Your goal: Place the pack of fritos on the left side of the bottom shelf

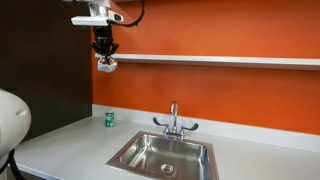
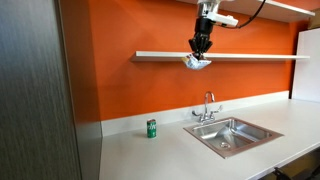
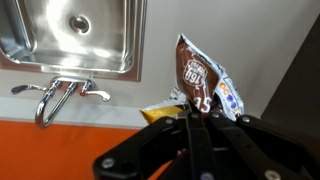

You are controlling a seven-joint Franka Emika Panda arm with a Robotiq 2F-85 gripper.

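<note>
Surroundings: a green can [image 1: 110,119] is standing upright on the grey counter [image 1: 70,145], close to the orange wall [image 1: 220,95] and well apart from the sink [image 1: 165,155]. The faucet [image 1: 174,120] is rising behind the basin. A dark panel [image 2: 35,90] is filling the left of an exterior view. A higher white board [image 2: 285,8] is showing in the upper right corner. Nothing is sitting between the arm and the wall.

The gripper [image 1: 105,55] is hanging in the upper left of the frame, fingers pointing down, and is clamping the pack of fritos by its upper edge. The pack is dangling in the air at about the height of the bottom shelf [image 1: 220,60]. It is near the board's left end in that view and overlapping the board [image 2: 250,56] in the exterior view [image 2: 197,63]. I cannot tell if it is touching.

In the wrist view the fingers [image 3: 193,125] are pressing together on the packet [image 3: 200,85]. Its long axis is running from the fingertips toward the top of the frame, leaning slightly left, with the brown printed face toward the camera. The sink [image 3: 80,35] and faucet [image 3: 60,95] are lying far below, upper left.
</note>
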